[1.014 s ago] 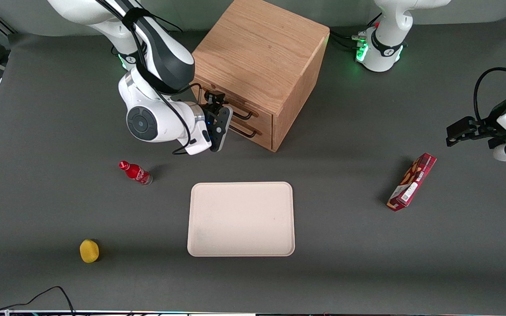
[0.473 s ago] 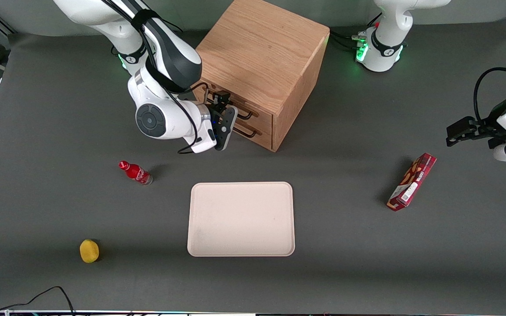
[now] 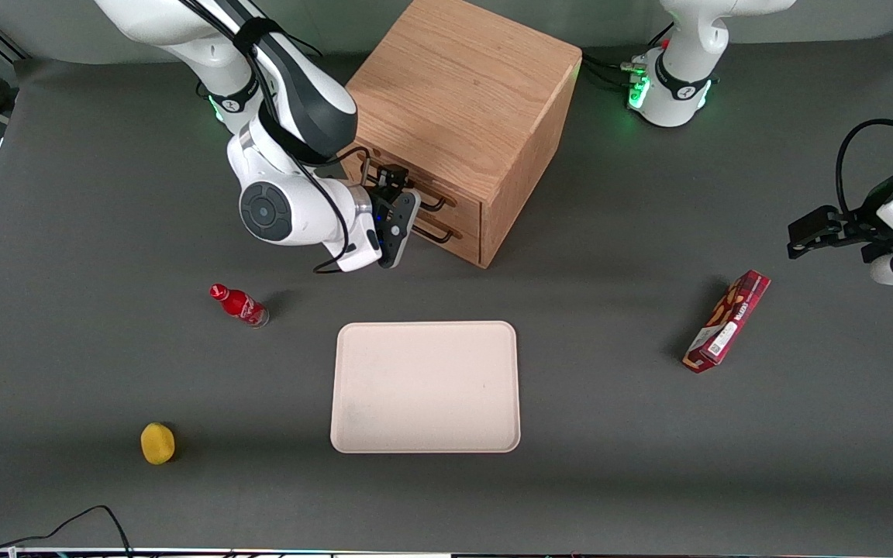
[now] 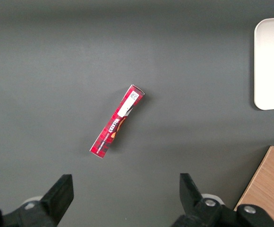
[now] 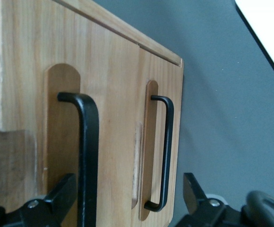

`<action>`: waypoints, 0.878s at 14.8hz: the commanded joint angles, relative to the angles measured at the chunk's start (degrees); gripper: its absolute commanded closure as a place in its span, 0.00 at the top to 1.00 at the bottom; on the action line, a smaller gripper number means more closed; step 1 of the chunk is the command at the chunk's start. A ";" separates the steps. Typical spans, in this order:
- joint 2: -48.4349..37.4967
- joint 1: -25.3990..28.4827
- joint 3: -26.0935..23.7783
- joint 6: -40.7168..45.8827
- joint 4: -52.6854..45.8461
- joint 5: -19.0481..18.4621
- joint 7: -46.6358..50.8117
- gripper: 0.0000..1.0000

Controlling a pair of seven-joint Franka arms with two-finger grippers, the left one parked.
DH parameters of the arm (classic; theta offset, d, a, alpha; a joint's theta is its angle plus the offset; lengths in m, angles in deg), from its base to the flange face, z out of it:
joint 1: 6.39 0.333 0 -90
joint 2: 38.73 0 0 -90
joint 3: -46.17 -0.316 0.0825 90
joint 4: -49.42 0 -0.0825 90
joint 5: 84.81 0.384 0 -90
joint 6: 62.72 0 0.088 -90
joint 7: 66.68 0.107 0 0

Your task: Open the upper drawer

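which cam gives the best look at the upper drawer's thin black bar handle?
Right wrist view: the upper drawer's thin black bar handle fills the frame up close, with the open gripper straddling it. Front view shows only a short stretch of it past the gripper at the light oak cabinet. Left wrist view misses it.

Light oak cabinet (image 3: pixel 462 101): warm tan with visible wood grain. Upper drawer (image 5: pixel 71 137) carries a thin black bar handle (image 5: pixel 87 156). Gripper (image 3: pixel 394 203), black, at the drawer fronts. Counter (image 3: pixel 648 465): uniform dark grey. Rectangular tray (image 3: pixel 425 386): pale cream. Small bottle (image 3: pixel 239 304): red. Round fruit (image 3: pixel 157 443): yellow. Snack box (image 3: pixel 727 321): red, printed.
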 commanded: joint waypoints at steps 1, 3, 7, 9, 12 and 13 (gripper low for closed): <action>-0.78 1.54 -0.08 -2.28 1.10 1.47 2.31 1.00; -0.69 1.89 -0.08 -2.99 1.19 1.39 2.58 1.00; -0.34 2.51 0.01 -3.95 1.27 0.68 2.84 1.00; -0.26 2.51 0.01 -4.39 1.27 0.51 2.84 1.00; 0.10 2.42 0.01 -4.92 1.28 -0.64 2.84 1.00; 0.10 2.33 0.09 -4.92 1.27 -0.72 2.84 1.00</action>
